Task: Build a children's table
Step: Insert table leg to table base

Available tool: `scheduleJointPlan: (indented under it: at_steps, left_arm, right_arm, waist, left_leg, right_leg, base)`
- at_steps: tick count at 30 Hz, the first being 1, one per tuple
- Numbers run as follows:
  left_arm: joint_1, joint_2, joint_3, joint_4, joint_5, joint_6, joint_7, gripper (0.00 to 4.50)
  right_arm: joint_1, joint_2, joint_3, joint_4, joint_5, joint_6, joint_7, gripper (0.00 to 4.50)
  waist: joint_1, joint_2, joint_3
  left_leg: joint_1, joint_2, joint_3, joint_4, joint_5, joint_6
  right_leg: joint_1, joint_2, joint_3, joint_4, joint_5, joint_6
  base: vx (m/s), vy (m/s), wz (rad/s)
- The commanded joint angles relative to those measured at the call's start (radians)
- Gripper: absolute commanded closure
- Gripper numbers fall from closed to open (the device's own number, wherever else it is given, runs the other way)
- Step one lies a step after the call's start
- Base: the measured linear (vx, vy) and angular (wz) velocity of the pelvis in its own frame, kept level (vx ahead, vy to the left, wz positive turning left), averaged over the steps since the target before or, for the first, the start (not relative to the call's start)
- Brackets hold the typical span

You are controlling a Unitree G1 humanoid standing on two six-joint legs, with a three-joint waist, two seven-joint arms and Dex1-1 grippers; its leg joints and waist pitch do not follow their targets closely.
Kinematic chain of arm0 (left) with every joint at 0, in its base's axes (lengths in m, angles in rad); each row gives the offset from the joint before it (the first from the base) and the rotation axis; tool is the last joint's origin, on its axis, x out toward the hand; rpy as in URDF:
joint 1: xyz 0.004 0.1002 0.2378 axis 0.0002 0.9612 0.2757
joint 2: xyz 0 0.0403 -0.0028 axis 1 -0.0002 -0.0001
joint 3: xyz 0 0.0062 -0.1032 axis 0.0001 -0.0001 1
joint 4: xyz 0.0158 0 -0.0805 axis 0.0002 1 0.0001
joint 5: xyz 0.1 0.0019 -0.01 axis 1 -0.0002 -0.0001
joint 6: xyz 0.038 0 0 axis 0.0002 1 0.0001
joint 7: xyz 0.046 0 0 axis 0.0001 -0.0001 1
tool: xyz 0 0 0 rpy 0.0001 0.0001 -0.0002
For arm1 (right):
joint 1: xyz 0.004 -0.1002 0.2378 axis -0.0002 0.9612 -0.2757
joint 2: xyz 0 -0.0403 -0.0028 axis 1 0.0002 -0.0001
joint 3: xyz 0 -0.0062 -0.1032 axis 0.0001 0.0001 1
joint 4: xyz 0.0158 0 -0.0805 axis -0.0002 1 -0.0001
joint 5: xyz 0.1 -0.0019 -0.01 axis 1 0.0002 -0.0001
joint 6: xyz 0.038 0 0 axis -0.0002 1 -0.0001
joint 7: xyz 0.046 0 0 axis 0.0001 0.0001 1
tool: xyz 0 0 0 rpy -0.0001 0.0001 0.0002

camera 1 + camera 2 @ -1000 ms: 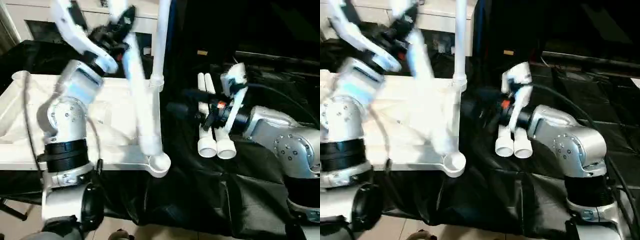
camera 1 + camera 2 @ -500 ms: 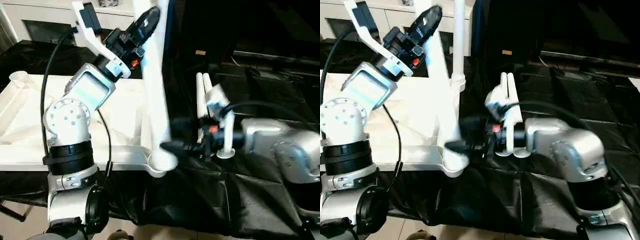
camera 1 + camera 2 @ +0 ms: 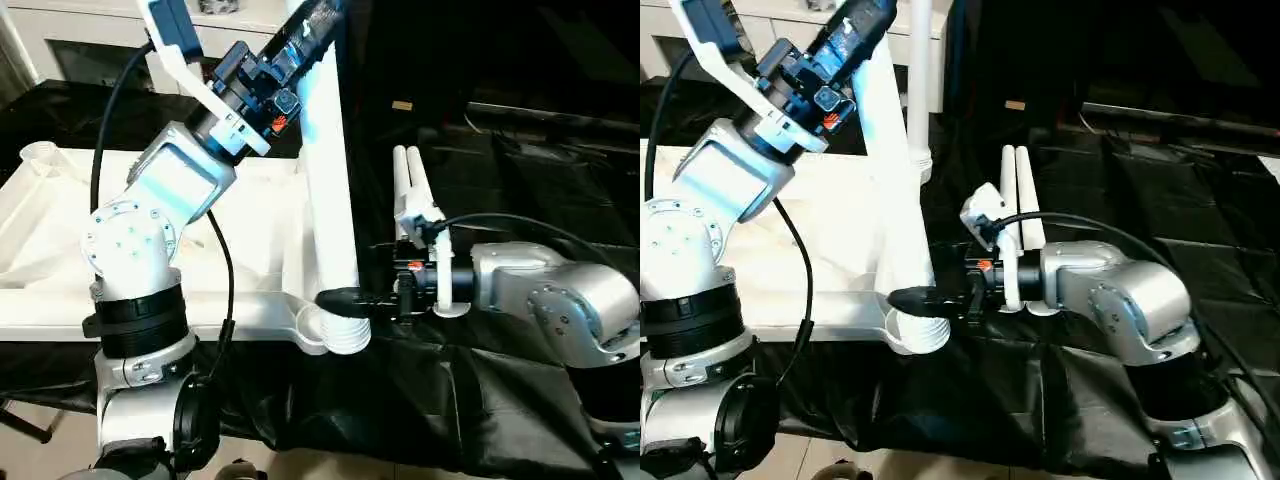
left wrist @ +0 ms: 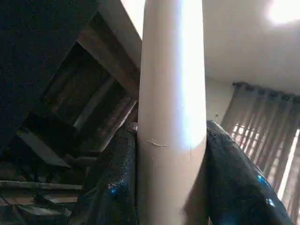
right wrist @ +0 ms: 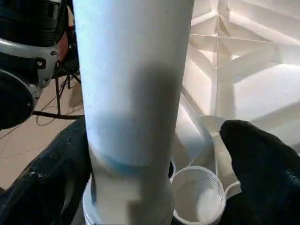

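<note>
Left half of the head views: white rectangular plastic tabletop point(image 3: 40, 250) lies underside up on black sheeting point(image 3: 420, 400), ribs visible, round corner sockets at the far-left corner and at the near-right corner point(image 3: 318, 325). Upper centre-left: left gripper point(image 3: 305, 25) is clamped on a long white tubular leg point(image 3: 330, 190), grabbing it near its upper end; left wrist view shows both black fingers point(image 4: 110, 183) pressed against the tube's sides. Leg runs from top centre steeply down, slightly tilted, flared ribbed end point(image 3: 347, 335) sitting at the near-right corner socket; can't tell if it's seated inside. Behind it another white leg point(image 3: 920, 60) stands upright in the far-right corner socket. Centre: right gripper point(image 3: 350, 300) reaches in from the right, fingers spread wide, straddling the held leg just above the flare; right wrist view shows one finger point(image 5: 262, 159) clearly apart from the tube. Right of centre: two more white legs point(image 3: 410, 190) lie side by side on the sheeting, behind the right wrist.
</note>
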Motion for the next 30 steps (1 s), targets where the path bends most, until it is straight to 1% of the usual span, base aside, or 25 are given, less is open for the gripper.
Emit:
scheduleJointPlan:
  at_steps: [1,2,3,4,5,7,8,9,10,11,12,13,14,15,16,17,19,20,21,22,23,25,26,28,30]
  left_arm:
    - [-0.003,0.014,-0.025,-0.006,0.040,-0.013,0.026,2.89]
    - [-0.007,0.018,-0.033,0.009,0.080,-0.026,0.055,2.89]
    - [-0.011,0.035,-0.062,0.028,0.159,-0.043,0.091,2.89]
    - [-0.012,0.042,-0.076,0.036,0.194,-0.051,0.109,2.89]
    - [-0.022,0.041,-0.090,0.060,0.268,-0.062,0.208,2.89]
    - [-0.028,0.024,-0.084,0.071,0.289,-0.064,0.277,2.89]
    - [-0.030,0.012,-0.078,0.070,0.291,-0.065,0.306,2.89]
    - [-0.030,0.001,-0.080,0.062,0.299,-0.069,0.325,2.89]
    - [-0.031,-0.020,-0.097,0.039,0.324,-0.083,0.353,2.89]
    - [-0.034,-0.036,-0.108,0.026,0.340,-0.094,0.374,2.89]
    - [-0.034,-0.036,-0.108,0.026,0.340,-0.094,0.374,2.89]
    - [-0.041,-0.049,-0.112,0.024,0.355,-0.107,0.399,2.89]
    - [-0.054,-0.056,-0.122,0.030,0.395,-0.130,0.426,2.89]
    - [-0.054,-0.056,-0.122,0.030,0.395,-0.130,0.426,2.89]
    - [-0.061,-0.060,-0.129,0.034,0.419,-0.143,0.442,2.89]
    - [-0.072,-0.063,-0.139,0.039,0.455,-0.163,0.466,2.89]
    - [-0.076,-0.064,-0.142,0.038,0.470,-0.173,0.477,2.89]
    - [-0.077,-0.053,-0.156,0.036,0.492,-0.179,0.475,2.89]
    - [-0.076,-0.043,-0.171,0.031,0.519,-0.189,0.474,2.89]
    - [-0.076,-0.041,-0.175,0.029,0.524,-0.191,0.473,2.89]
    - [-0.073,-0.031,-0.192,0.023,0.554,-0.204,0.473,2.89]
    - [-0.072,-0.024,-0.202,0.019,0.569,-0.209,0.471,2.89]
    - [-0.069,-0.021,-0.219,0.010,0.596,-0.218,0.468,2.89]
    - [-0.068,-0.022,-0.222,0.010,0.602,-0.221,0.467,2.89]
    - [-0.065,-0.026,-0.224,0.009,0.611,-0.226,0.466,2.89]
  right_arm:
    - [-0.009,-0.004,0.010,-0.003,-0.010,-0.026,0.006,0.00]
    - [-0.009,-0.003,0.010,-0.004,-0.015,-0.035,0.005,0.00]
    - [-0.008,0.001,0.007,-0.007,-0.018,-0.042,-0.002,0.00]
    - [-0.007,0.003,0.005,-0.008,-0.020,-0.044,-0.006,0.00]
    - [-0.004,0.016,0.011,-0.016,-0.037,-0.045,-0.033,0.00]
    - [0.000,0.032,0.022,-0.027,-0.048,-0.043,-0.053,0.00]
    - [0.004,0.046,0.031,-0.033,-0.057,-0.043,-0.069,0.00]
    - [0.008,0.067,0.047,-0.035,-0.075,-0.049,-0.097,0.00]
    - [0.004,0.135,0.084,-0.003,-0.142,-0.057,-0.203,0.00]
    - [-0.004,0.187,0.111,0.037,-0.196,-0.060,-0.290,0.00]
    - [-0.004,0.187,0.111,0.037,-0.196,-0.060,-0.290,0.00]
    - [-0.014,0.233,0.118,0.085,-0.229,-0.060,-0.357,0.00]
    - [-0.037,0.292,0.115,0.161,-0.278,-0.054,-0.464,0.00]
    - [-0.037,0.292,0.115,0.161,-0.278,-0.054,-0.464,0.00]
    - [-0.048,0.318,0.113,0.195,-0.308,-0.051,-0.515,0.00]
    - [-0.063,0.361,0.094,0.237,-0.328,-0.050,-0.576,0.00]
    - [-0.070,0.384,0.075,0.248,-0.323,-0.039,-0.597,0.00]
    - [-0.079,0.400,0.060,0.256,-0.322,-0.045,-0.611,0.00]
    - [-0.088,0.421,0.039,0.266,-0.326,-0.052,-0.631,0.00]
    - [-0.090,0.425,0.034,0.269,-0.327,-0.053,-0.635,0.00]
    - [-0.100,0.443,0.015,0.279,-0.327,-0.058,-0.653,0.17]
    - [-0.104,0.445,0.012,0.283,-0.327,-0.060,-0.656,0.34]
    - [-0.108,0.454,0.008,0.297,-0.331,-0.068,-0.660,0.37]
    - [-0.109,0.457,0.006,0.301,-0.334,-0.070,-0.660,0.47]
    - [-0.109,0.461,0.009,0.301,-0.336,-0.073,-0.651,0.72]
  waist:
    - [0.001,-0.014,-0.075]
    - [0.000,-0.012,-0.075]
    - [-0.001,-0.015,-0.074]
    - [-0.001,-0.015,-0.075]
    - [-0.002,-0.014,-0.075]
    - [-0.003,-0.013,-0.075]
    - [-0.002,-0.013,-0.077]
    - [0.000,-0.009,-0.079]
    - [-0.006,-0.010,-0.079]
    - [-0.009,-0.014,-0.080]
    - [-0.012,-0.013,-0.080]
    - [-0.014,-0.014,-0.082]
    - [-0.016,-0.019,-0.079]
    - [-0.016,-0.017,-0.078]
    - [-0.018,-0.015,-0.075]
    - [-0.024,-0.019,-0.074]
    - [-0.026,-0.013,-0.075]
    - [-0.027,-0.021,-0.075]
    - [-0.026,-0.020,-0.075]
    - [-0.027,-0.021,-0.077]
    - [-0.028,-0.025,-0.076]
    - [-0.026,-0.025,-0.077]
    - [-0.025,-0.028,-0.076]
    - [-0.026,-0.028,-0.075]
    - [-0.025,-0.029,-0.075]
  left_leg:
    - [0.010,0.052,-0.017,-0.065,-0.013,0.008]
    - [0.010,0.054,-0.018,-0.065,-0.015,0.009]
    - [0.009,0.054,-0.018,-0.066,-0.015,0.012]
    - [0.009,0.054,-0.019,-0.065,-0.015,0.012]
    - [0.011,0.055,-0.020,-0.066,-0.016,0.009]
    - [0.011,0.054,-0.020,-0.066,-0.015,0.002]
    - [0.010,0.053,-0.021,-0.065,-0.007,-0.003]
    - [0.011,0.054,-0.022,-0.064,0.001,-0.004]
    - [0.008,0.055,-0.021,-0.064,0.026,-0.005]
    - [0.007,0.053,-0.022,-0.066,0.038,-0.015]
    - [0.008,0.053,-0.022,-0.067,0.031,-0.019]
    - [0.011,0.053,-0.020,-0.066,0.014,-0.024]
    - [0.011,0.054,-0.018,-0.068,0.007,-0.023]
    - [0.011,0.053,-0.020,-0.070,0.003,-0.029]
    - [0.012,0.053,-0.020,-0.072,-0.016,-0.043]
    - [0.012,0.053,-0.020,-0.075,-0.033,-0.055]
    - [0.015,0.054,-0.020,-0.076,-0.058,-0.072]
    - [0.016,0.055,-0.021,-0.077,-0.061,-0.073]
    - [0.015,0.055,-0.022,-0.078,-0.053,-0.074]
    - [0.015,0.055,-0.022,-0.077,-0.037,-0.075]
    - [0.014,0.055,-0.022,-0.078,-0.025,-0.075]
    - [0.015,0.054,-0.021,-0.075,-0.017,-0.073]
    - [0.014,0.054,-0.020,-0.076,-0.015,-0.070]
    - [0.013,0.054,-0.020,-0.076,-0.018,-0.072]
    - [0.013,0.053,-0.020,-0.076,-0.022,-0.073]
  right_leg:
    - [0.061,-0.081,0.053,-0.072,-0.057,-0.186]
    - [0.062,-0.082,0.054,-0.073,-0.059,-0.178]
    - [0.062,-0.080,0.054,-0.074,-0.060,-0.171]
    - [0.062,-0.081,0.054,-0.074,-0.062,-0.164]
    - [0.061,-0.080,0.054,-0.074,-0.073,-0.146]
    - [0.061,-0.080,0.053,-0.075,-0.073,-0.142]
    - [0.062,-0.082,0.053,-0.073,-0.055,-0.155]
    - [0.063,-0.083,0.053,-0.070,-0.042,-0.161]
    - [0.058,-0.082,0.053,-0.065,-0.001,-0.176]
    - [0.060,-0.082,0.050,-0.065,0.017,-0.186]
    - [0.059,-0.082,0.051,-0.065,0.017,-0.192]
    - [0.060,-0.084,0.052,-0.066,0.013,-0.201]
    - [0.056,-0.082,0.053,-0.067,0.009,-0.206]
    - [0.056,-0.082,0.053,-0.067,-0.005,-0.201]
    - [0.058,-0.082,0.053,-0.071,-0.039,-0.186]
    - [0.056,-0.081,0.053,-0.073,-0.060,-0.172]
    - [0.054,-0.081,0.054,-0.073,-0.060,-0.153]
    - [0.054,-0.081,0.054,-0.073,-0.051,-0.147]
    - [0.055,-0.080,0.053,-0.069,-0.027,-0.139]
    - [0.056,-0.080,0.052,-0.065,0.006,-0.135]
    - [0.055,-0.079,0.052,-0.064,0.031,-0.135]
    - [0.057,-0.081,0.053,-0.061,0.051,-0.135]
    - [0.058,-0.081,0.053,-0.061,0.053,-0.134]
    - [0.058,-0.082,0.053,-0.062,0.051,-0.132]
    - [0.059,-0.082,0.053,-0.062,0.043,-0.130]
  base:
    - [0.000,0.000,0.00]
    - [0.000,0.000,0.00]
    - [0.000,0.000,0.00]
    - [0.000,0.000,0.00]
    - [0.000,0.000,0.00]
    - [0.000,0.000,0.00]
    - [0.000,0.000,0.00]
    - [0.000,0.000,0.00]
    - [0.000,0.000,0.00]
    - [0.000,0.000,0.00]
    - [0.000,0.000,0.00]
    - [0.000,0.000,0.00]
    - [0.000,0.000,0.00]
    - [0.000,0.000,0.00]
    - [0.000,0.000,0.00]
    - [0.000,0.000,0.00]
    - [0.000,0.000,0.00]
    - [0.000,0.000,0.00]
    - [0.000,0.000,0.00]
    - [0.000,0.000,0.00]
    - [0.000,0.000,0.00]
    - [0.000,0.000,0.00]
    - [0.000,0.000,0.00]
    - [0.000,0.000,0.00]
    - [0.000,0.000,0.00]
